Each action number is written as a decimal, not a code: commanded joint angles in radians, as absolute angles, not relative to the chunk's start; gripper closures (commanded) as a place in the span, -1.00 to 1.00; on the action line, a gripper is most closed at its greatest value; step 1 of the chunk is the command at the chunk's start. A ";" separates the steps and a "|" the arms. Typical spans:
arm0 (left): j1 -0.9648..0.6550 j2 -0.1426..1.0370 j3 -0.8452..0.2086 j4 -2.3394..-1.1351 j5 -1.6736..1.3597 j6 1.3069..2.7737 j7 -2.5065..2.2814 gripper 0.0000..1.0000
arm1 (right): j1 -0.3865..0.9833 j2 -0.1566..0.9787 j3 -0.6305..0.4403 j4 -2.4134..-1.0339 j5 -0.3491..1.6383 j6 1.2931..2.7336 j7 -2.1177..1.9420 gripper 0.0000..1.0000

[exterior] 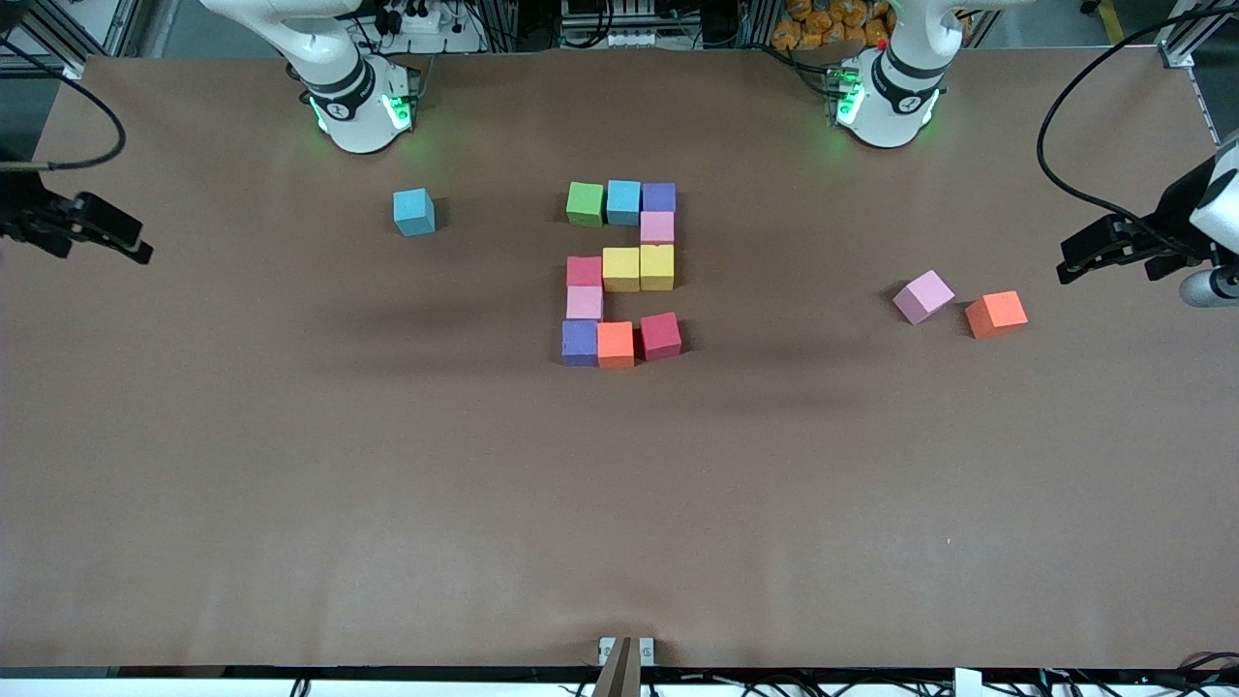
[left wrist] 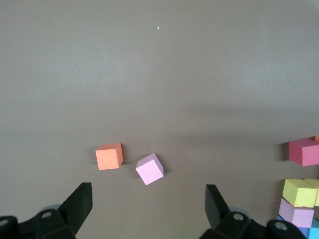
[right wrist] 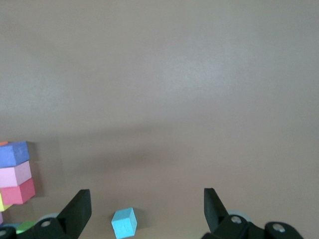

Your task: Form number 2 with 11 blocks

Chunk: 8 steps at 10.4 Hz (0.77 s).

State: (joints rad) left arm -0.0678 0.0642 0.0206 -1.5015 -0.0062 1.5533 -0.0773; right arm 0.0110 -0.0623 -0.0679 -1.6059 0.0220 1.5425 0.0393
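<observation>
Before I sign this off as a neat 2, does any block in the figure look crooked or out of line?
Yes. The red block ending the row nearest the front camera is turned slightly and sits a little farther back than the orange block beside it. The yellow block also sits slightly off its yellow neighbour. The remaining blocks look aligned.
</observation>
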 commanded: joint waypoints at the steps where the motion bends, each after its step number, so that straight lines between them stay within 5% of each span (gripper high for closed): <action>1: -0.086 0.041 0.031 -1.520 -0.023 1.543 -0.042 -1.00 | 0.008 -0.068 -0.064 -1.528 0.006 1.473 0.009 -1.00; 8: -0.084 0.043 0.000 -1.519 0.009 1.522 -0.060 -1.00 | 0.008 -0.057 -0.066 -1.502 -0.008 1.471 -0.012 -1.00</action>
